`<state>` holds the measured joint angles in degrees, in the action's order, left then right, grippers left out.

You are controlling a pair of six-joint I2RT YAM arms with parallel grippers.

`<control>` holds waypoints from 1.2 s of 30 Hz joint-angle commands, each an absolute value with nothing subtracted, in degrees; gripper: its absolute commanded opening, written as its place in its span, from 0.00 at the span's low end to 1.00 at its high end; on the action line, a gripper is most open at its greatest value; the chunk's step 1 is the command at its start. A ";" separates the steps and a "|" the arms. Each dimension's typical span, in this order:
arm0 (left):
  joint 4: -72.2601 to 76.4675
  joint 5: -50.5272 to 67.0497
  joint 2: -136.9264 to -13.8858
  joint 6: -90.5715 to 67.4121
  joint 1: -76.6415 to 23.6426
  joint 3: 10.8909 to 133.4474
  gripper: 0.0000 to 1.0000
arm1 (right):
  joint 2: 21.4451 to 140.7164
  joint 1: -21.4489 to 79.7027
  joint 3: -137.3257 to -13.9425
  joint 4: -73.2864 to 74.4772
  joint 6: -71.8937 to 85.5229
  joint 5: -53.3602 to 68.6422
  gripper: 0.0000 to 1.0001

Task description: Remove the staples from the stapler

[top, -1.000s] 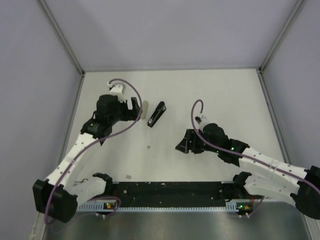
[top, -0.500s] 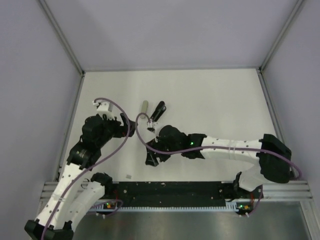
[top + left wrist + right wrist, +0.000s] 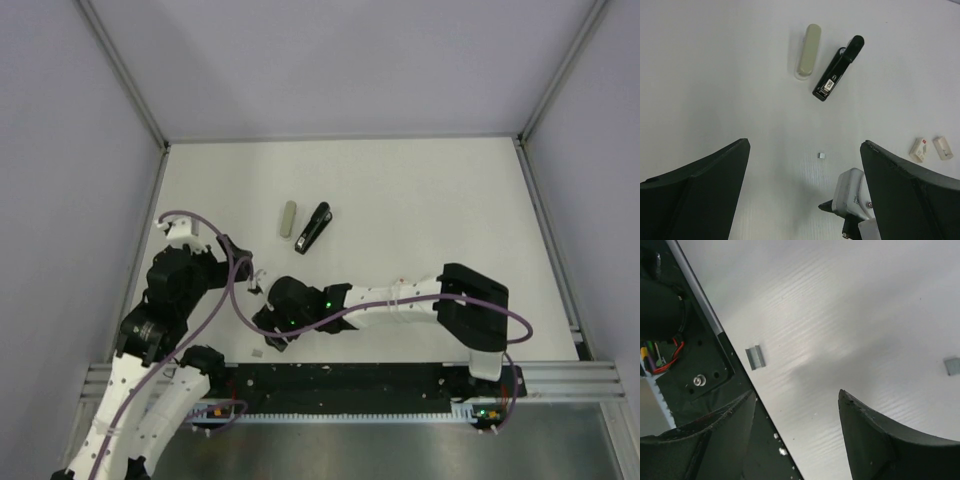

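The slim black stapler (image 3: 314,229) lies closed on the white table, far of centre; it also shows in the left wrist view (image 3: 839,75). Both grippers are well short of it. My left gripper (image 3: 238,268) is open and empty, above the table near and left of the stapler, its jaws wide apart (image 3: 805,200). My right gripper (image 3: 265,338) is open and empty, low over the table by the near front rail (image 3: 795,440). A small staple piece (image 3: 755,357) lies just beyond its left finger, also seen from the top (image 3: 257,352).
A grey oblong bar (image 3: 289,219) lies just left of the stapler (image 3: 807,51). A tiny staple piece (image 3: 823,156) lies on the table. Two small white pieces (image 3: 920,149) lie to the right. The black base rail (image 3: 700,380) borders the near edge.
My right arm has swung left across the table to the near-left front edge. My left arm has drawn back toward the near left, away from the stapler and bar.
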<state>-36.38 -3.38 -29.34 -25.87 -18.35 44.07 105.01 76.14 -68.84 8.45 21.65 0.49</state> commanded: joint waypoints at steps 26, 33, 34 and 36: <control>-41.31 -11.43 -30.14 -23.47 -18.63 51.77 0.99 | 100.98 84.64 -63.46 -8.35 5.01 0.71 0.68; -40.87 -10.46 -32.78 -22.24 -18.63 53.09 0.99 | 104.32 84.82 -62.58 -14.41 2.38 0.26 0.68; -40.87 -10.11 -33.13 -22.32 -18.63 53.17 0.99 | 105.11 84.81 -62.75 -14.85 1.85 0.26 0.68; -40.52 -9.23 -33.66 -22.32 -18.63 53.26 0.99 | 105.90 84.81 -62.84 -16.08 0.97 -1.67 0.68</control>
